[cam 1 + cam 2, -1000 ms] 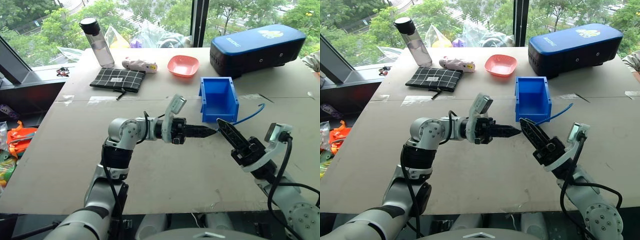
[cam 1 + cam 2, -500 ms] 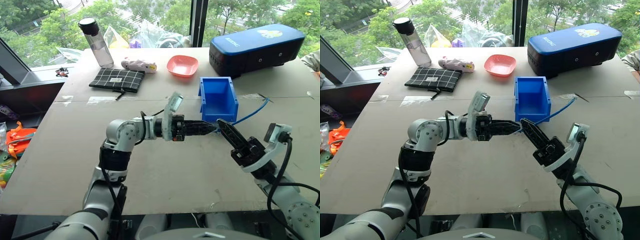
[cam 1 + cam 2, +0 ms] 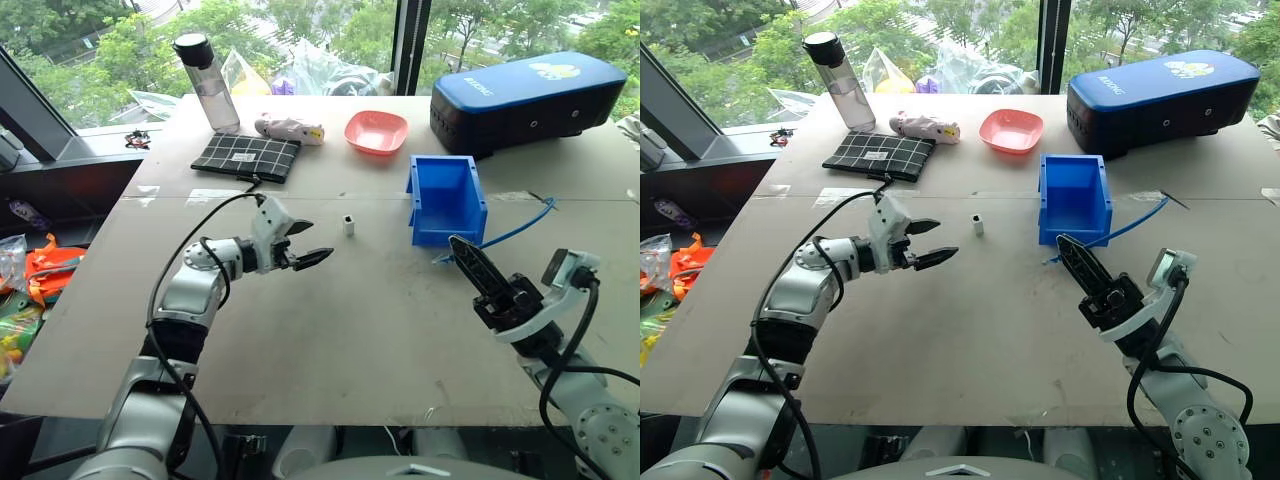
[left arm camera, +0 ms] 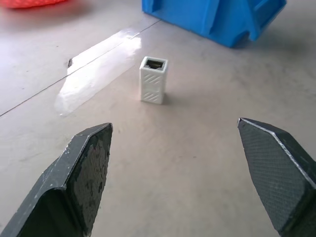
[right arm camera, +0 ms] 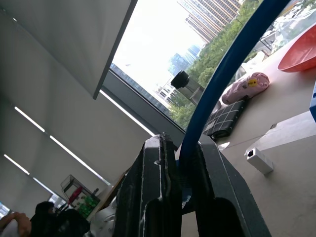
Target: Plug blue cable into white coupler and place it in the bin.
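**Coupler stood upright for pickup while cable is held ready**

While the thin light-blue cable (image 5: 222,74) is clamped in the closed right end effector (image 3: 468,262) beside the bright blue plastic bin (image 3: 446,197), the tiny white rectangular coupler (image 4: 153,80) is left standing socket-up on the desk (image 3: 330,330), seemingly so that it can be gripped by the wide-open left end effector (image 3: 304,243).

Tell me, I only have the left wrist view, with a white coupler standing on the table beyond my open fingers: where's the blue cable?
Observer: The right gripper is shut on the blue cable, in front of the bin.
Operator: Is it plugged into the coupler?
Observer: No. The white coupler stands alone on the table, left of the bin and apart from the cable.
Operator: Anything in the bin?
Observer: It looks empty; the cable trails away past its right side.
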Controlling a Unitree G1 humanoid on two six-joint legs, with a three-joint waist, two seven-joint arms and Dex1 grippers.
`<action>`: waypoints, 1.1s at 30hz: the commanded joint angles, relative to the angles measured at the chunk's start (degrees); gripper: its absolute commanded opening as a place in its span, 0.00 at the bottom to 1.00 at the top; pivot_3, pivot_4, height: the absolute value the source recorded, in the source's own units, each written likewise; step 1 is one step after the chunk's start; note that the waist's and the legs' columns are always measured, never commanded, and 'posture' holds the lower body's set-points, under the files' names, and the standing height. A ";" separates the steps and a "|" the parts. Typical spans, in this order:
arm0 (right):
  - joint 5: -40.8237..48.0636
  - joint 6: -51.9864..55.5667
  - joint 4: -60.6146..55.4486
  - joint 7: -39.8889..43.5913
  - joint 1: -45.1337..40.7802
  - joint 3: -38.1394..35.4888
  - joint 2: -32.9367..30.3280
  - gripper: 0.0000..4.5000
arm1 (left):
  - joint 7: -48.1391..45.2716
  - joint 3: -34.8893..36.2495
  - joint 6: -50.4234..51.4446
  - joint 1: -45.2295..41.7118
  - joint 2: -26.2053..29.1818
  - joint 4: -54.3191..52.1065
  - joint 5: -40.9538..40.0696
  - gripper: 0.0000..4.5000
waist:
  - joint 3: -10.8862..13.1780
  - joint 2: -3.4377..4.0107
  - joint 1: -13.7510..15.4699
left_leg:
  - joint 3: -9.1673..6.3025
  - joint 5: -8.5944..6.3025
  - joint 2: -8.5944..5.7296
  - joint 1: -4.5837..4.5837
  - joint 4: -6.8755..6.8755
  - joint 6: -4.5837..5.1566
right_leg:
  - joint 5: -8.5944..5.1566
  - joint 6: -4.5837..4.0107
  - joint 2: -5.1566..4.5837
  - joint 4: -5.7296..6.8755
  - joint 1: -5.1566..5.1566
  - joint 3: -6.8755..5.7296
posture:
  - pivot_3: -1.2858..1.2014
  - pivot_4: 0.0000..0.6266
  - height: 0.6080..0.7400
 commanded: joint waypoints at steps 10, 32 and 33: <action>-1.32 -2.41 -4.18 0.31 3.30 -0.72 0.11 0.00 | -1.28 -3.18 -22.58 -23.18 -8.82 42.08 11.92 0.72 | -0.03 -0.12 -1.37 | -0.12 0.00 -0.13 -0.05 0.02 0.00 | 0.01 0.04 0.05 0.04 0.00 -0.08 | 0.52 0.24 0.98; -32.77 -0.53 12.23 18.27 -17.94 14.73 -14.94 0.00 | -24.07 -12.58 -13.02 -7.30 -12.00 6.31 10.81 0.13 | -0.03 -0.13 -1.92 | -0.25 0.00 -0.16 -0.11 0.32 0.01 | 0.02 0.07 0.07 0.18 0.03 -0.16 | 0.52 0.24 0.98; -34.81 -1.14 14.65 20.29 -19.66 16.01 -15.27 0.00 | -23.89 -13.08 -12.63 -7.14 -11.90 5.61 11.02 0.13 | -0.03 -0.13 -1.92 | -0.27 0.00 -0.16 -0.11 0.33 0.01 | 0.02 0.07 0.07 0.18 0.04 -0.17 | 0.52 0.24 0.98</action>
